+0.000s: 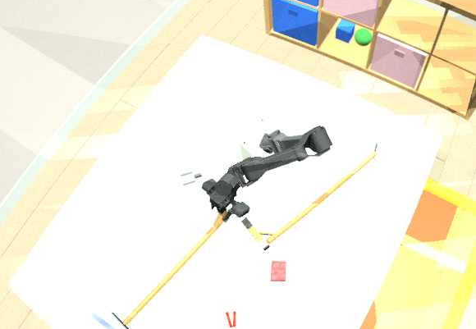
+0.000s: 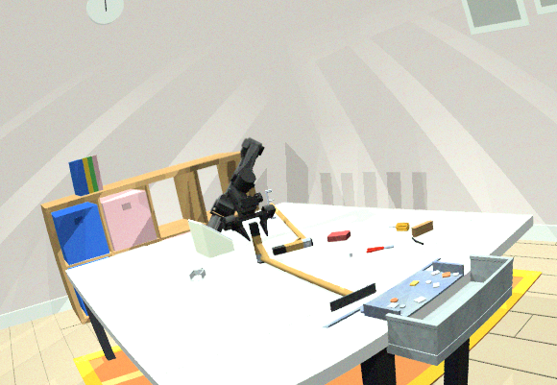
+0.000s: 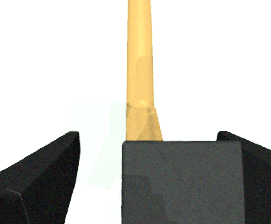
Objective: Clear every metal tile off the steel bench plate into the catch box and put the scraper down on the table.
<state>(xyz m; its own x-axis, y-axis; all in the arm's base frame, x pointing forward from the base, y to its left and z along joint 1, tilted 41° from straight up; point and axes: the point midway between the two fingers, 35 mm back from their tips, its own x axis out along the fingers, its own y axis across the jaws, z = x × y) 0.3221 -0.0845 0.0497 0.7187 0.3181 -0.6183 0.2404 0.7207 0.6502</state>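
Half-shut jaws astride long scraper point(image 1: 172, 271) grip, nothing clamped; 2nd stick point(image 1: 324, 197), red block point(image 1: 278, 271) nearby.

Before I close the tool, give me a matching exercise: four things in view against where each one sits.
Things:
1. scraper's dark grip block
2. metal tiles
3. green ball
4. red block

Places:
A. in a compartment of the shelf unit
B. on the steel bench plate
C. loose on the white table
D. straddled by the tool

Pairs: 1-D, 2-B, 3-A, 4-C
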